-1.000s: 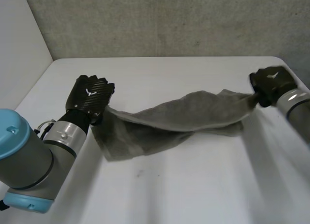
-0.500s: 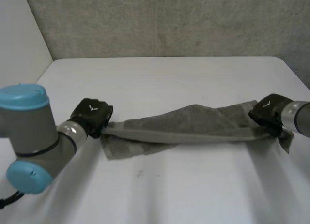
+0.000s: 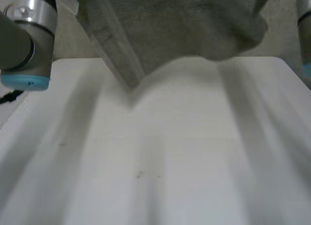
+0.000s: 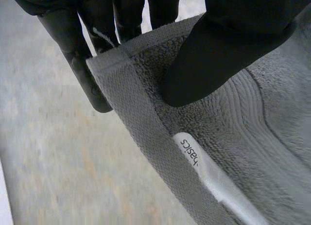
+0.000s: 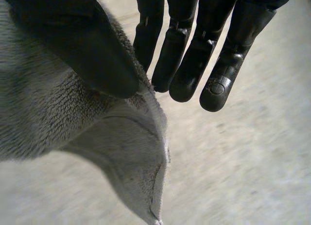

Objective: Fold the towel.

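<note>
A grey towel (image 3: 184,25) hangs in the air above the white tabletop (image 3: 170,152), held up between the robot's two arms. Its lower edge sags to a point at the middle, clear of the surface. The left arm (image 3: 24,40) stands beside the cloth's left edge and the right arm (image 3: 305,30) at the far right.

In the left wrist view, the left hand (image 4: 228,45) pinches a hemmed corner of the towel (image 4: 272,152), with the thumb pressed on the front and the fingers (image 4: 73,45) behind it. A white label (image 4: 214,176) reading "basics" lies along the hem just beside the thumb.

In the right wrist view, the right hand (image 5: 82,50) clamps the towel (image 5: 48,118) near another corner, thumb on top. Its straight fingers (image 5: 214,45) reach past the cloth's edge, and the free corner droops beneath the thumb.
</note>
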